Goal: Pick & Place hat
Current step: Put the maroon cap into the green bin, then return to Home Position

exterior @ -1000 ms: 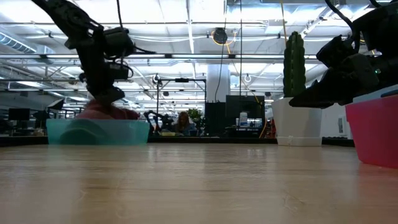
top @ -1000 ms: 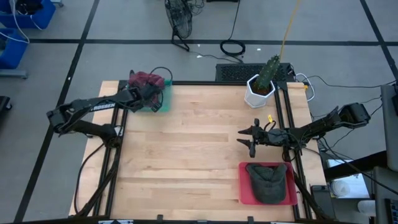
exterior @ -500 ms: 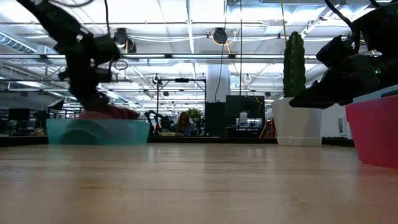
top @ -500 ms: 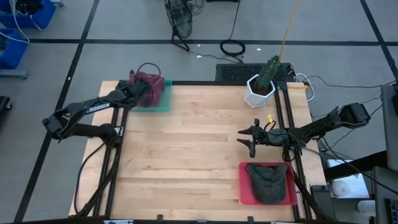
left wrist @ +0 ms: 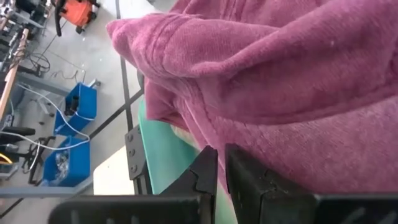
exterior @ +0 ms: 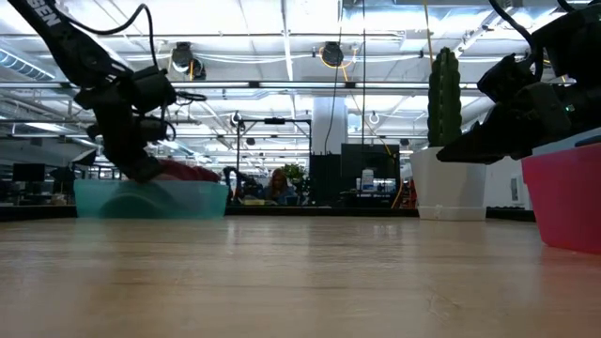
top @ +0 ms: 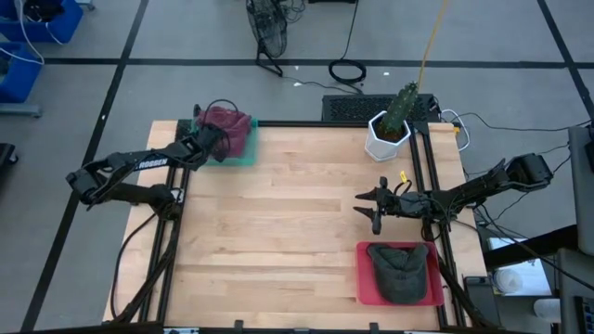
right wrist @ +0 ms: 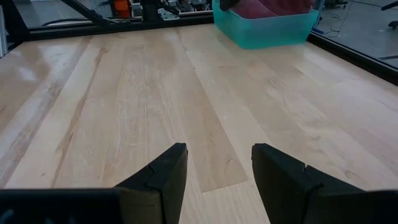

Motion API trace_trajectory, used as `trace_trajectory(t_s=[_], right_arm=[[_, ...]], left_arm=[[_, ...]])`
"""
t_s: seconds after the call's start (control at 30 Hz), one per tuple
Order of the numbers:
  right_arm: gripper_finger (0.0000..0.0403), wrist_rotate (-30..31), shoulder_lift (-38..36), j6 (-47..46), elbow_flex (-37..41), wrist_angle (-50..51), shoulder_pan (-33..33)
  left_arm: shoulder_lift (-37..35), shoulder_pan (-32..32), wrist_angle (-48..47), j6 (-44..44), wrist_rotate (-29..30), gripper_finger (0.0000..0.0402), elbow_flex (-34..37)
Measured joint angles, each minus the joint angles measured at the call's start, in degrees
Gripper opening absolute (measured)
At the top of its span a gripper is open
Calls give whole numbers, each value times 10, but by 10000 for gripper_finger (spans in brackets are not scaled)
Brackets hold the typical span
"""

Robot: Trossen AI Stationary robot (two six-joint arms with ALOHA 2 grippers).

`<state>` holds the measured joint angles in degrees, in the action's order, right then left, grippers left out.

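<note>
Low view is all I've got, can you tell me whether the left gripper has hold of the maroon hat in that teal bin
Observer: The left wrist view shows the left gripper with its fingers nearly together beside the maroon hat; no fabric shows between them.
Operator: Is the hat inside the bin?
Observer: From above, the hat sits on the teal bin at the table's far left corner, covering most of it.
Operator: Where's the right arm?
Observer: The right gripper is open above bare wood, near the table's right side.
Operator: What's in the pink bin?
Observer: A dark green hat lies in the pink bin.
</note>
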<state>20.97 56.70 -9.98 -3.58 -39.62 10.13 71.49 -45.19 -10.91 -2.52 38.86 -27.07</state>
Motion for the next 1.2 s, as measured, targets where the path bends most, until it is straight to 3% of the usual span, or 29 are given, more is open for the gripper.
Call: trace_trajectory(t_s=[0.33,0.77,0.87,1.0,1.2], right_arm=[[165,0,0,-4,0,0,0],[165,-1,0,2,0,0,0],[165,-1,0,0,0,0,0],[165,-1,0,-2,0,0,0],[164,-2,0,-5,0,-8,0]], left_arm=[[9,0,-16,34,-34,42,1],[-136,17,-111,75,-77,42,-61],[-171,32,-102,89,-127,42,-72],[-211,66,-69,95,-236,42,-75],[-224,149,-8,107,-364,42,-71]])
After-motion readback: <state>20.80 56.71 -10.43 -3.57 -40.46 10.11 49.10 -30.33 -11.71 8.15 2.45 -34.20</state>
